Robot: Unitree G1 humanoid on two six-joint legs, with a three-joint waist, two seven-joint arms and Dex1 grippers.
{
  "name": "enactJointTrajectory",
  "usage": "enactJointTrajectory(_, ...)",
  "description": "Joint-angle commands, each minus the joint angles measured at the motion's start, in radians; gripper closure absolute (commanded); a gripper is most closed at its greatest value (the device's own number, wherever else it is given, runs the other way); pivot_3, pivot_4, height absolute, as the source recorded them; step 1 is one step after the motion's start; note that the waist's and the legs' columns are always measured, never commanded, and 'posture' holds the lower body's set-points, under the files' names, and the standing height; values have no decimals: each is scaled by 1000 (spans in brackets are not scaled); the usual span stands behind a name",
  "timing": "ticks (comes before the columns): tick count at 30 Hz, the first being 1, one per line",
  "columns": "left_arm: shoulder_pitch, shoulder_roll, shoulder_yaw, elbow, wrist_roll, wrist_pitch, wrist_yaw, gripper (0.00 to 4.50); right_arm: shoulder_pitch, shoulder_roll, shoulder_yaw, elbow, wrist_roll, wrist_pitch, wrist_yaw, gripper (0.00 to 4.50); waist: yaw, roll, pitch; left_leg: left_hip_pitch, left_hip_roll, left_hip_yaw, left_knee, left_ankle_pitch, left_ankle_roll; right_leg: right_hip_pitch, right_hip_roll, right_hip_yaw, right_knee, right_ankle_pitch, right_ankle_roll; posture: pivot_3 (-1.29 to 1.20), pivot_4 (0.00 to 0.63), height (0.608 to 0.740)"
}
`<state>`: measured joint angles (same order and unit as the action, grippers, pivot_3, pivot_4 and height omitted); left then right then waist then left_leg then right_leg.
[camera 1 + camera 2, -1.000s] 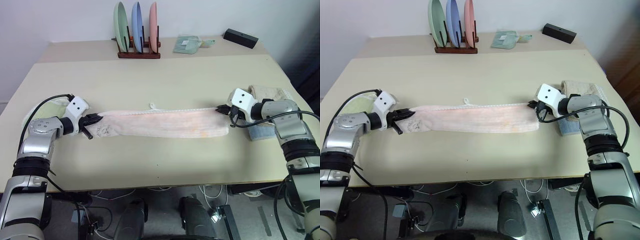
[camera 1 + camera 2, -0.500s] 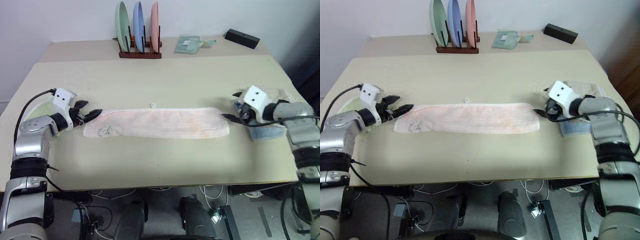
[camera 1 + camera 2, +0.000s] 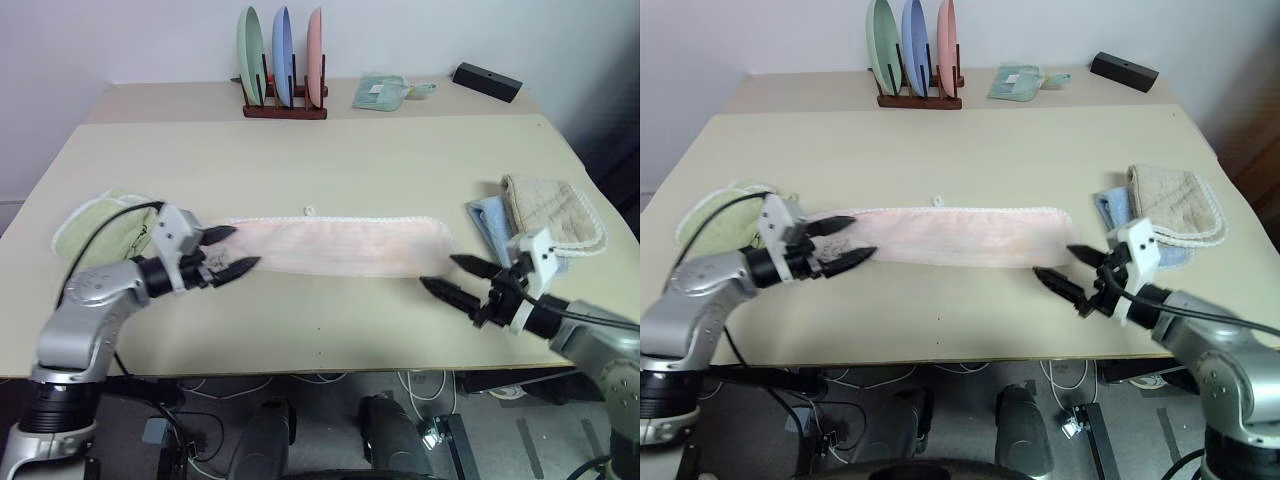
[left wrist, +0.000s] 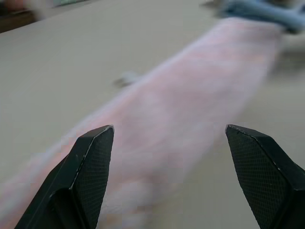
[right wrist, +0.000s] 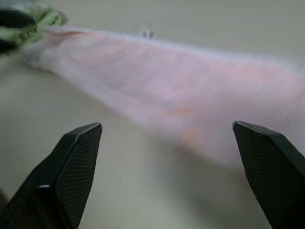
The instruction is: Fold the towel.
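Note:
The towel lies flat across the middle of the table as a long, narrow pale pink strip with white edging along its far side. My left gripper hovers open over the towel's left end, pointing right along the strip, with nothing between its fingers. In the left wrist view the towel runs away between the spread black fingers. My right gripper is open just in front of the towel's right end, apart from it and pointing left. The right wrist view looks along the towel.
A light green towel lies at the left behind my left arm. At the right are a beige towel and a blue cloth. A plate rack, a green packet and a black box stand at the back.
Both grippers let go of the towel's ends and opened. The left one swung right over the left end. The right one drew back toward the near edge. The towel settled flat.

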<state>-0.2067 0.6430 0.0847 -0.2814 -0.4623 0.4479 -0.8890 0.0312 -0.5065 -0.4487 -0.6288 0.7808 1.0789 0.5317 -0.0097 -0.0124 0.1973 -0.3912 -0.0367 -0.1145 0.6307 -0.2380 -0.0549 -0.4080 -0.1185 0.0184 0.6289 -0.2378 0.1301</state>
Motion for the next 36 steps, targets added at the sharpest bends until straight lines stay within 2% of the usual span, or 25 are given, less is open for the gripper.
enactJointTrajectory(1, 0, -26, -67, -92, -6, -23, -11, 684, -6, 148, -48, -41, 75, 108, -236, 38, -4, 0, -1, 0, 0, 0, 0, 0, 0, 0, 0, 0, 0, 0, 0, 0, 150, 740)
enactJointTrajectory(3, 6, -38, -99, -110, -7, -21, -19, 684, -47, 271, -85, -9, 102, 164, -388, 38, -8, 0, -1, 1, 1, 0, -1, 0, 0, -1, 1, 0, 1, 0, 0, 0, 150, 740)
enactJointTrajectory(5, 12, -38, -109, -116, -9, -23, -27, 684, -91, 344, -124, 21, 120, 202, -488, 38, -11, 1, -1, 1, 1, 0, -2, 0, 0, -2, 1, 1, 1, 0, 0, 0, 150, 740)
enactJointTrajectory(11, 27, -49, -131, -154, -14, -23, -32, 684, -222, 473, -207, 158, 133, 183, -688, 38, -7, 0, -1, 0, 1, 0, -1, 0, 0, -2, 1, 1, 0, 0, 0, 0, 150, 740)
enactJointTrajectory(16, 30, -73, -145, -170, -11, -18, -8, 684, -323, 481, -243, 279, 130, 116, -774, 38, -7, 1, -2, 1, 0, 0, -1, 0, 0, -1, 1, 0, 0, 0, 0, 0, 150, 740)
enactJointTrajectory(17, 33, -74, -146, -172, -9, -19, -5, 684, -332, 477, -242, 294, 127, 103, -784, 579, -7, 1, -2, 1, 0, 0, -1, 0, 0, -1, 1, 0, 0, 0, 0, 0, 150, 740)
enactJointTrajectory(19, 38, -76, -145, -174, -5, -19, 5, 684, -341, 471, -239, 311, 136, 86, -797, 1373, -7, 1, -2, 1, 0, 0, -1, 0, 0, -1, 1, 0, 0, 0, 0, 0, 150, 740)
enactJointTrajectory(24, 59, -74, -150, -176, 5, -32, 13, 684, -314, 446, -211, 281, 131, 41, -806, 4034, -9, 1, -2, 0, 0, 0, -2, 0, 1, -1, 1, 0, 0, 0, 0, 0, 150, 740)
enactJointTrajectory(25, 61, -73, -151, -176, 8, -34, 13, 684, -309, 440, -206, 276, 132, 34, -807, 4438, -9, 1, -2, 0, 0, 0, -2, 0, 1, -1, 1, 0, 0, 0, 0, 0, 150, 740)
enactJointTrajectory(28, 62, -78, -155, -169, 12, -41, 16, 684, -299, 369, -198, 238, 129, 20, -789, 4438, -7, 2, -1, 0, 0, 0, -2, 0, 1, -1, 1, 0, 0, 0, 0, 0, 150, 740)
enactJointTrajectory(32, 49, -83, -158, -138, 23, -57, 12, 684, -278, 188, -195, 187, 120, 19, -723, 4438, -5, 4, -1, -1, 0, 1, -1, 0, 1, -1, 0, 1, -1, 0, 0, 0, 150, 740)
enactJointTrajectory(34, 47, -83, -159, -130, 25, -63, 9, 684, -273, 155, -191, 185, 130, 15, -711, 4438, -7, 3, -1, -1, 0, 0, -2, 0, 1, -1, 1, 0, -1, -1, 0, 0, 150, 740)
enactJointTrajectory(36, 35, -86, -164, -109, 34, -76, 3, 684, -270, 70, -134, 156, 106, 19, -652, 4438, -11, 4, -1, 0, 1, 0, -2, -1, 2, -1, 1, 0, -1, -1, 0, 0, 150, 740)
